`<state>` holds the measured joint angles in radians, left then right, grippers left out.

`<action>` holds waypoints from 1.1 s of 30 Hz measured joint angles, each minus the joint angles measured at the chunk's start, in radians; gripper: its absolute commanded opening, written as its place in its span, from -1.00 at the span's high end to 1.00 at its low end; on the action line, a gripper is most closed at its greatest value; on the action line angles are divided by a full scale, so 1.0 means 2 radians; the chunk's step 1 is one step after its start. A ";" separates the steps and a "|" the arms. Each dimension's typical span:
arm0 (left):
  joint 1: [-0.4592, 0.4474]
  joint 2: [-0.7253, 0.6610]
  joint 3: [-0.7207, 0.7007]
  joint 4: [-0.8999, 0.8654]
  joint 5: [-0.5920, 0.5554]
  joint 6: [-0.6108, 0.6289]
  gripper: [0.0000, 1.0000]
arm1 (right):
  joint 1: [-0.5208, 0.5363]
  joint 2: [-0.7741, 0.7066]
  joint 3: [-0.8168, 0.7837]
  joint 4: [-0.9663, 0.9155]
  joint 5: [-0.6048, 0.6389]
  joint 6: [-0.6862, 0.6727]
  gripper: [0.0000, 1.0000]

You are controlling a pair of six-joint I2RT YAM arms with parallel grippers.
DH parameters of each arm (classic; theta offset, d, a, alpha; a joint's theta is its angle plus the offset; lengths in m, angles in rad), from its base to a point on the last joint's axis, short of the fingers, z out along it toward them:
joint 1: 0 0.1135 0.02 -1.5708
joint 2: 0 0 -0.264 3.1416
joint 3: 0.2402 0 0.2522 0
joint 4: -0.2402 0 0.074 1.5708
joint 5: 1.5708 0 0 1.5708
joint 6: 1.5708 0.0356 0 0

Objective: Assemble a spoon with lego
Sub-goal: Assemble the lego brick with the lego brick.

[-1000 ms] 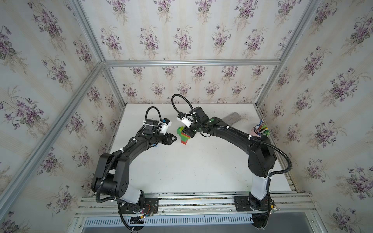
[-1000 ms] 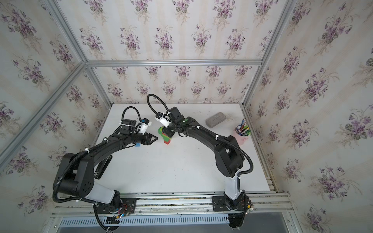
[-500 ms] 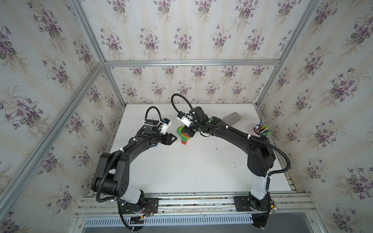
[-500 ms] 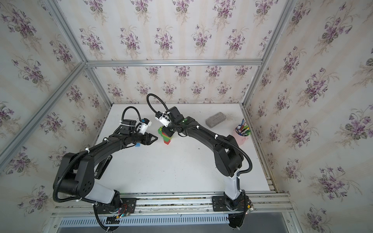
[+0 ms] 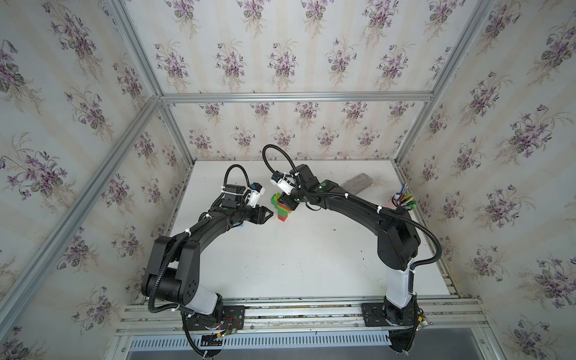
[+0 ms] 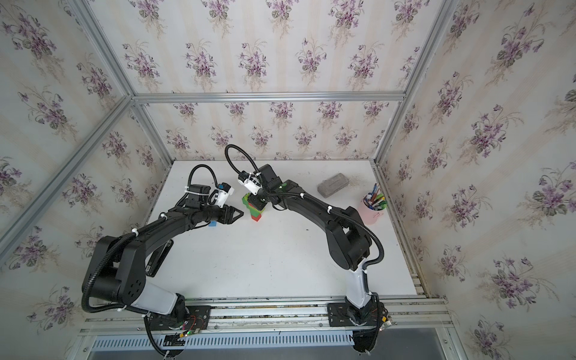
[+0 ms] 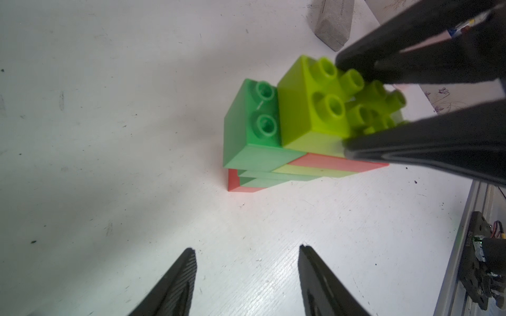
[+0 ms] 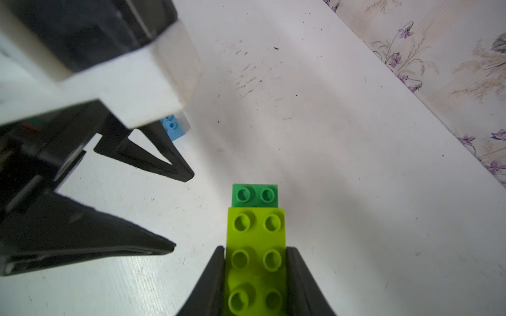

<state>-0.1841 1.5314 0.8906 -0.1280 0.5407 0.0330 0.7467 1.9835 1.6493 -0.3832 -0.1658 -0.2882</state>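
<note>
The spoon (image 5: 282, 209) (image 6: 255, 208) stands on end on the white table as a stepped stack of red, dark green and lime lego. Its top lime brick (image 8: 256, 235) (image 7: 309, 109) is oblong, and a dark green brick (image 8: 254, 195) juts out one step lower. My right gripper (image 8: 254, 247) (image 5: 288, 202) is shut on that lime brick from above, its fingers (image 7: 410, 142) along both long sides. My left gripper (image 7: 246, 250) (image 5: 268, 213) is open and empty, low over the table just left of the stack. A small blue brick (image 8: 173, 128) (image 6: 212, 223) lies on the table under the left arm.
A grey block (image 6: 333, 184) (image 5: 358, 184) lies at the back right. A pink cup of pens (image 6: 372, 209) stands by the right wall. A flat black object (image 6: 158, 256) lies under the left arm. Papered walls close in the table on three sides.
</note>
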 measured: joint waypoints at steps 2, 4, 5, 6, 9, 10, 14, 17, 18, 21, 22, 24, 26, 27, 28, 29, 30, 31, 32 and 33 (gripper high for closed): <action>0.000 0.000 0.000 -0.001 -0.002 0.000 -0.25 | 0.000 0.003 0.001 0.000 0.000 0.000 0.64; 0.000 0.000 0.001 -0.002 -0.003 0.000 -0.25 | 0.000 0.005 0.003 -0.001 -0.001 0.000 0.64; 0.000 -0.001 0.001 -0.004 -0.004 0.000 -0.25 | 0.000 0.007 0.008 -0.005 0.000 0.000 0.63; 0.000 -0.001 0.001 -0.006 -0.006 0.001 -0.25 | 0.000 0.010 0.013 -0.007 -0.001 0.000 0.61; 0.000 -0.002 0.003 -0.008 -0.007 0.002 -0.25 | 0.000 0.021 0.032 -0.021 -0.003 0.000 0.43; 0.000 -0.002 0.003 -0.009 -0.008 0.002 -0.25 | 0.000 0.022 0.038 -0.023 -0.004 0.000 0.31; 0.000 -0.002 0.005 -0.012 -0.010 0.006 -0.25 | 0.000 0.025 0.057 -0.056 -0.010 0.005 0.17; 0.000 -0.004 0.006 -0.012 -0.012 0.006 -0.25 | 0.000 0.034 0.069 -0.099 -0.018 0.014 0.15; 0.000 -0.005 0.006 -0.012 -0.012 0.006 -0.25 | 0.000 0.035 0.074 -0.105 -0.019 0.016 0.15; 0.000 -0.006 0.006 -0.014 -0.013 0.006 -0.25 | 0.000 0.037 0.090 -0.112 -0.021 0.023 0.15; 0.000 -0.007 0.006 -0.015 -0.014 0.007 -0.25 | 0.000 0.039 0.094 -0.113 -0.021 0.023 0.14; 0.000 -0.008 0.006 -0.019 -0.014 0.009 -0.25 | 0.000 0.044 0.100 -0.115 -0.022 0.023 0.10; 0.000 -0.008 0.006 -0.021 -0.015 0.009 -0.26 | 0.000 0.052 0.111 -0.126 -0.020 0.022 0.05; 0.000 -0.009 0.006 -0.022 -0.016 0.009 -0.26 | 0.000 0.055 0.116 -0.133 -0.018 0.020 0.01; 0.000 -0.010 0.006 -0.023 -0.016 0.009 -0.26 | 0.000 0.057 0.120 -0.137 -0.016 0.016 0.00; 0.000 -0.011 0.006 -0.023 -0.017 0.010 -0.26 | 0.000 0.057 0.123 -0.141 -0.016 0.013 -0.04; 0.000 -0.012 0.006 -0.024 -0.017 0.010 -0.27 | 0.000 0.058 0.124 -0.144 -0.015 0.012 -0.08; 0.000 -0.013 0.008 -0.027 -0.018 0.010 -0.28 | 0.000 0.058 0.126 -0.146 -0.014 0.010 -0.11; 0.000 -0.014 0.010 -0.031 -0.019 0.012 -0.29 | 0.000 0.058 0.126 -0.150 -0.012 0.007 -0.12; 0.000 -0.016 0.012 -0.036 -0.021 0.014 -0.30 | 0.000 0.058 0.127 -0.153 -0.012 0.004 -0.15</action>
<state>-0.1841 1.5002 0.9146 -0.1993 0.4992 0.0608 0.7467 2.0991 1.9030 -0.6891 -0.1890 -0.2806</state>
